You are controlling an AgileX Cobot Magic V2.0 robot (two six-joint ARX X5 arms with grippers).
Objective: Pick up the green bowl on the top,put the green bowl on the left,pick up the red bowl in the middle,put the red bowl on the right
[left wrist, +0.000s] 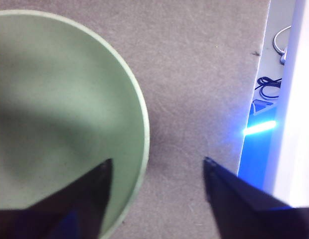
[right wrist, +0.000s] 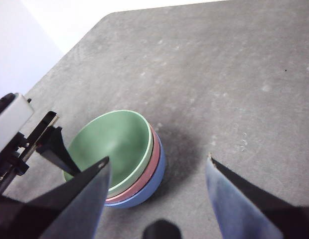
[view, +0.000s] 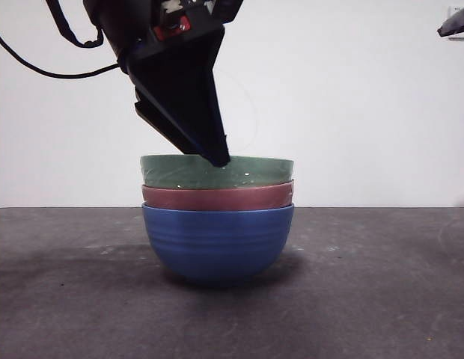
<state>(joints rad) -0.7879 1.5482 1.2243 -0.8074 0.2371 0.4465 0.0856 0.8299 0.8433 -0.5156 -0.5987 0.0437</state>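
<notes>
The green bowl [view: 251, 172] sits on top of a stack, nested in the red bowl [view: 217, 197]. The stack stands at the table's middle. My left gripper [view: 217, 155] reaches down from the upper left to the green bowl's rim. In the left wrist view the left gripper [left wrist: 157, 163] is open and straddles the rim of the green bowl [left wrist: 60, 114], with one jaw over the inside and one outside. The right wrist view shows the green bowl [right wrist: 114, 142], the red bowl [right wrist: 147, 175] and the left gripper [right wrist: 60, 149]. My right gripper [right wrist: 158, 159] is open and empty, high above the table.
A blue ribbed bowl [view: 217, 243] is the bottom of the stack and rests on the dark grey table [view: 382, 284]. The right arm shows only as a black tip [view: 456, 22] at the top right corner. A white wall stands behind.
</notes>
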